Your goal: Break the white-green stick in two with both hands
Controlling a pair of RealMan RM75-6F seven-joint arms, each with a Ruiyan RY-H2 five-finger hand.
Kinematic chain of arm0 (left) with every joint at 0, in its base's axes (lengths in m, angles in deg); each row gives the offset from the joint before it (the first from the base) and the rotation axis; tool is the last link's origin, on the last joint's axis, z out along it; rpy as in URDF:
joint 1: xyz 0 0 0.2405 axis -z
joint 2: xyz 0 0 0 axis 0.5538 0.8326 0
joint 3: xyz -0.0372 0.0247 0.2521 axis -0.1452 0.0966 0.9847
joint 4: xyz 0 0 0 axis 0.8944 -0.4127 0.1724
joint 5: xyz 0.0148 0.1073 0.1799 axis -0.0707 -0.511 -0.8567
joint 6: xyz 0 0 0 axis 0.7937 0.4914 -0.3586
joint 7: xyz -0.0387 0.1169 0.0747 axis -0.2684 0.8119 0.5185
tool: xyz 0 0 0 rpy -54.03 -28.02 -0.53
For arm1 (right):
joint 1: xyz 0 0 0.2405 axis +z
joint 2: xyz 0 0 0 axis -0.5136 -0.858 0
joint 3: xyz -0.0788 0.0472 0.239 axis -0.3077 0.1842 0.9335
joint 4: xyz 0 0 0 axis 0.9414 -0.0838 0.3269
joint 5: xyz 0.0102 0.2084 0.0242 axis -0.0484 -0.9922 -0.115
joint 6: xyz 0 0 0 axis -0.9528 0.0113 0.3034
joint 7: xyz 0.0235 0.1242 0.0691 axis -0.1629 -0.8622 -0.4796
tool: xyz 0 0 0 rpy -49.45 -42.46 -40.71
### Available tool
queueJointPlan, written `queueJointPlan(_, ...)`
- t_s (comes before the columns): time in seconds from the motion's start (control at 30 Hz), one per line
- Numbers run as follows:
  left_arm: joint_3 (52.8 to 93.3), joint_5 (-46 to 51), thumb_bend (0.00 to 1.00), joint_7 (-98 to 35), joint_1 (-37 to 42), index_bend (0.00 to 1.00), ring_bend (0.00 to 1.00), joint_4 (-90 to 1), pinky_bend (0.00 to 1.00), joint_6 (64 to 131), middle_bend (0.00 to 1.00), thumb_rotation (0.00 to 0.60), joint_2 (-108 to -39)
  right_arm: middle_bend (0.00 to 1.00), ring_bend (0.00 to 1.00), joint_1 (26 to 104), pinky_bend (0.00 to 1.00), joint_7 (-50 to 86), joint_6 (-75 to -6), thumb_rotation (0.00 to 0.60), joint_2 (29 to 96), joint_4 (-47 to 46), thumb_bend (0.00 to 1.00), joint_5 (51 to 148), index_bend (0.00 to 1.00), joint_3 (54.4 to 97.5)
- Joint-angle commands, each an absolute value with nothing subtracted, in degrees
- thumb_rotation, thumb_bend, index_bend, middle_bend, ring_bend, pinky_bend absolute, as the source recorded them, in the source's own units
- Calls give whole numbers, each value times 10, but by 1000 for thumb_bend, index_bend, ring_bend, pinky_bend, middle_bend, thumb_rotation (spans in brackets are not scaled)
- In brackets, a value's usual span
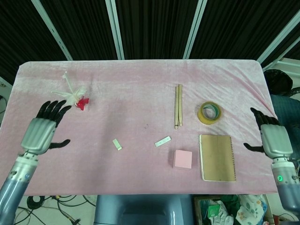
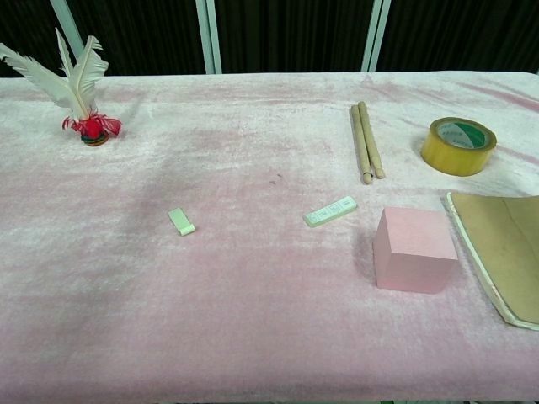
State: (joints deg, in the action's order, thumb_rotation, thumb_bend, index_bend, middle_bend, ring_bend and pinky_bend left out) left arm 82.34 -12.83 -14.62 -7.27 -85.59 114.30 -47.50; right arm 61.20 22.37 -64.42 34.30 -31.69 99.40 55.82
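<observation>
The white-green stick lies in two pieces on the pink cloth. The short piece [image 1: 117,145] [image 2: 181,221] sits left of centre. The longer piece [image 1: 163,141] [image 2: 330,211] lies a little to its right, near the pink block. My left hand [image 1: 43,129] hangs over the table's left edge with its fingers spread, holding nothing. Out at the far right edge, my right hand [image 1: 273,138] is also spread and empty. Neither hand shows in the chest view.
A feather shuttlecock [image 1: 75,96] [image 2: 80,93] stands at the back left. Two wooden sticks [image 1: 178,106] [image 2: 366,140], a yellow tape roll [image 1: 209,113] [image 2: 457,146], a pink block [image 1: 183,159] [image 2: 414,249] and a brown notebook [image 1: 217,157] [image 2: 502,252] fill the right side.
</observation>
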Motion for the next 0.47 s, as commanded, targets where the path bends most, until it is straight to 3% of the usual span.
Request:
queueJointPlan(0.03, 893, -190, 114, -202, -159, 120, 0, -817, 0, 1201, 39, 600, -477, 80, 129, 511, 137, 206, -743, 600, 405, -272, 57, 1082, 31, 521)
queueJointPlan(0.23, 918, -215, 114, -250, -228, 117, 0, -749, 0, 1257, 33, 600, -511, 62, 117, 455, 131, 233, -790, 600, 445, -242, 56, 1120, 12, 518)
queueJointPlan(0.47, 916, -233, 114, -266, -247, 115, 0, -735, 0, 1263, 30, 600, -517, 50, 110, 425, 131, 267, -807, 600, 468, -225, 56, 1140, 0, 537)
